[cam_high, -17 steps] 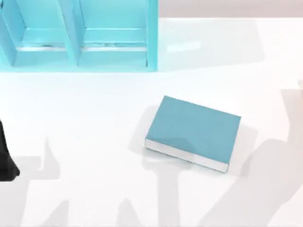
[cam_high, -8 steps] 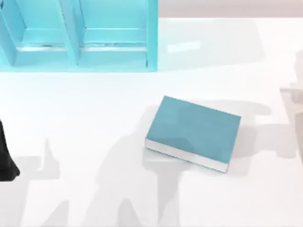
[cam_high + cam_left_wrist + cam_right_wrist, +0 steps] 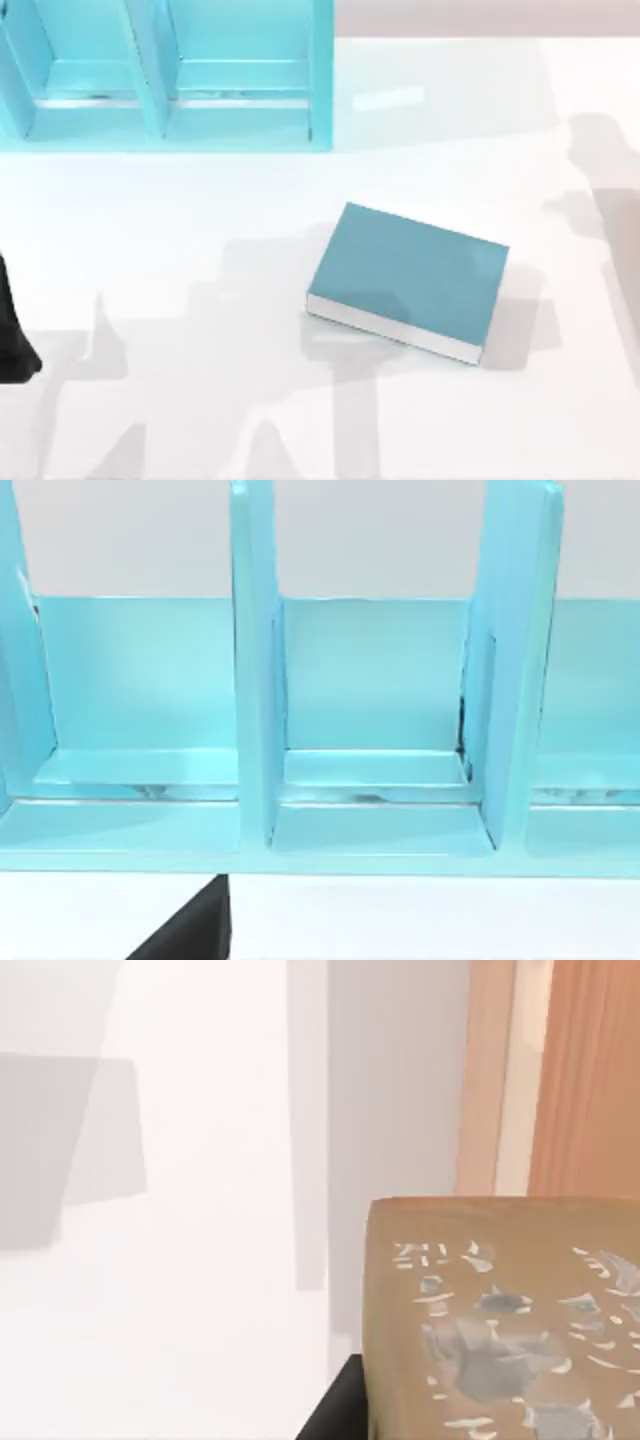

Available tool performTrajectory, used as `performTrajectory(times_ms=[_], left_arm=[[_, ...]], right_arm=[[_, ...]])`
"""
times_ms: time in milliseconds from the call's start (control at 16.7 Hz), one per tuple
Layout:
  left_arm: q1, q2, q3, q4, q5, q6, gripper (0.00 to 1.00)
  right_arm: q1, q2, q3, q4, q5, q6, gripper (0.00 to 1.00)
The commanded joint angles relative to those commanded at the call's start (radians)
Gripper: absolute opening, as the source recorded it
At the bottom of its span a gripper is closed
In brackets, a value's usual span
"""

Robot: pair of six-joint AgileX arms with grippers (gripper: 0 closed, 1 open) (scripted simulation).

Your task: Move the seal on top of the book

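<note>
The seal (image 3: 500, 1320) is a tan block with white marks on one face, seen very close in the right wrist view. My right gripper (image 3: 338, 1408) shows as a dark edge against the block's side and holds it above the white table. The book (image 3: 408, 278), teal with white page edges, lies flat and slightly turned at the table's middle right. My left arm (image 3: 12, 340) stays parked at the table's left edge, and a dark part of my left gripper (image 3: 190, 935) faces the shelf.
A large teal compartmented shelf unit (image 3: 165, 75) stands at the back left, with its dividers (image 3: 255, 670) close in the left wrist view. White table (image 3: 200, 260) lies between the shelf and the book. An orange-brown surface (image 3: 590, 1070) lies past the table's edge.
The tan shape at the top view's right edge half a second ago has gone from that view. The arm shadows on the table have shifted. Book and left arm have not moved.
</note>
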Motion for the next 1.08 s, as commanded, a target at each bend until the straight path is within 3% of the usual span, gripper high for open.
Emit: performTrajectory(times_ms=[240, 780, 1080], left_arm=[[0.0, 0.0, 0.0, 0.0, 0.0, 0.0, 1.0], [0.0, 0.0, 0.0, 0.0, 0.0, 0.0, 1.0], [0.0, 0.0, 0.0, 0.0, 0.0, 0.0, 1.0]], right_arm=[[0.035, 0.04, 0.024, 0.009, -0.002, 0.04, 0.0], [0.504, 0.367, 0.226, 0.124, -0.002, 0.517, 0.0], [0.583, 0.421, 0.258, 0.157, 0.0, 0.594, 0.0]])
